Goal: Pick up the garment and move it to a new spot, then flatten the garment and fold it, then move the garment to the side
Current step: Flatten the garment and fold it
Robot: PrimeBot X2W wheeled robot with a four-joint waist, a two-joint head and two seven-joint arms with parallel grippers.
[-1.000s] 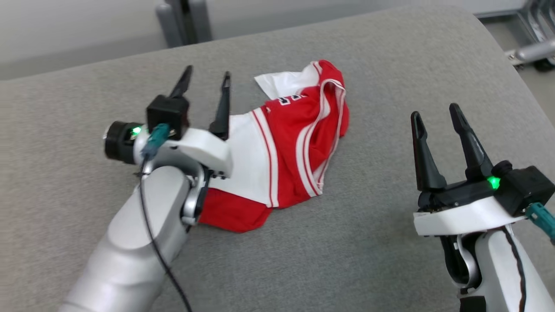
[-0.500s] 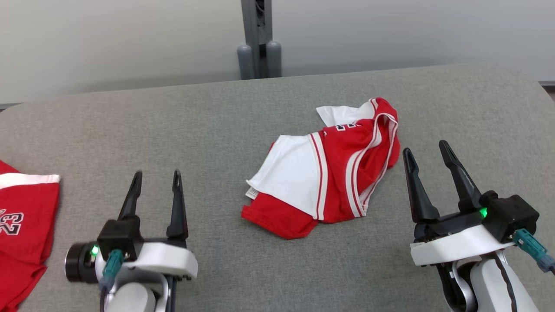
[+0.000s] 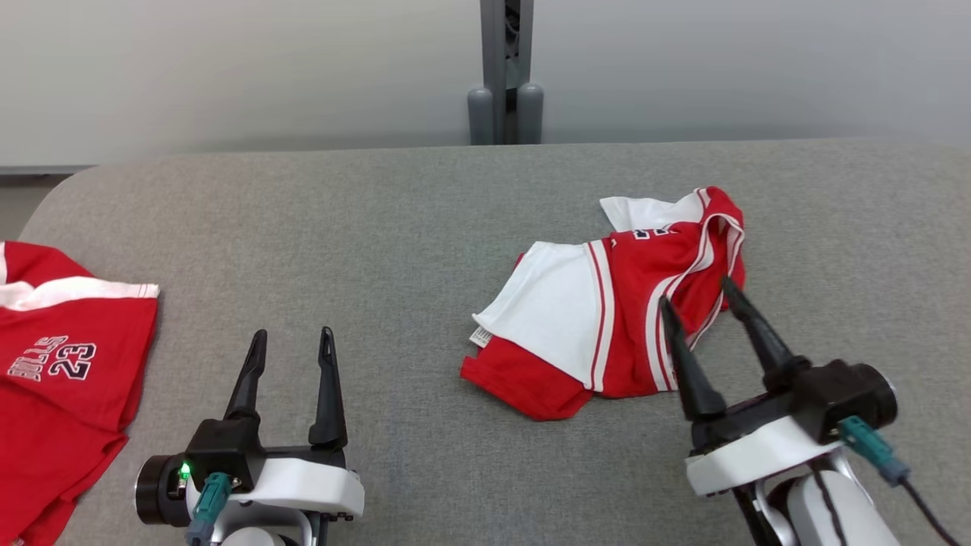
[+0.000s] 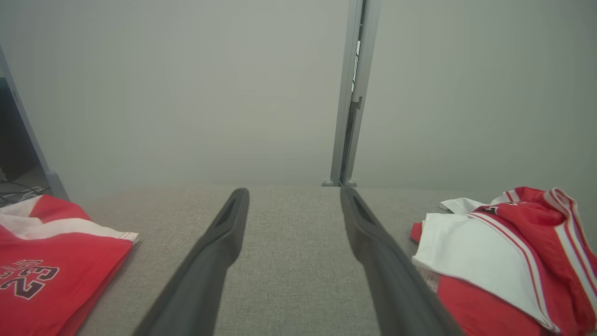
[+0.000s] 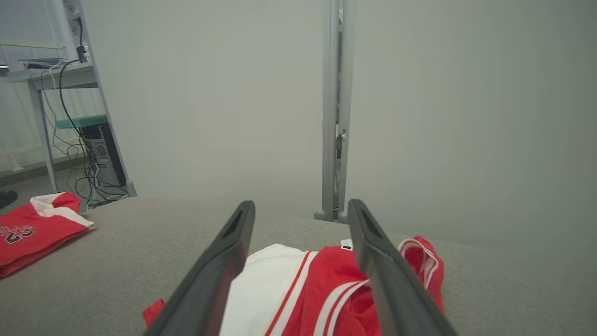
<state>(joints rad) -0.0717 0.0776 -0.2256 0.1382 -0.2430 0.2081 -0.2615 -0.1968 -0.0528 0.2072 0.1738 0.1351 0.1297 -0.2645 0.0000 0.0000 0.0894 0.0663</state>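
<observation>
A crumpled red and white garment (image 3: 607, 303) lies on the grey table (image 3: 379, 220), right of centre. It also shows at the right of the left wrist view as the garment (image 4: 503, 252) and low in the right wrist view as the garment (image 5: 303, 289). My right gripper (image 3: 702, 292) is open, its fingertips over the garment's near right edge, holding nothing. The left gripper (image 3: 294, 337) stands open near the table's front, well left of the garment, with bare table between its fingers (image 4: 219, 242).
A second red garment (image 3: 53, 379) with white trim and the number 23 lies at the table's left edge. A grey post (image 3: 504, 76) stands behind the table against a pale wall. A desk with cables (image 5: 79, 140) stands far left.
The head camera has swung, shifting the whole view. My left gripper has drawn back off the garment to the front left. My right gripper has moved left over the garment's right edge.
</observation>
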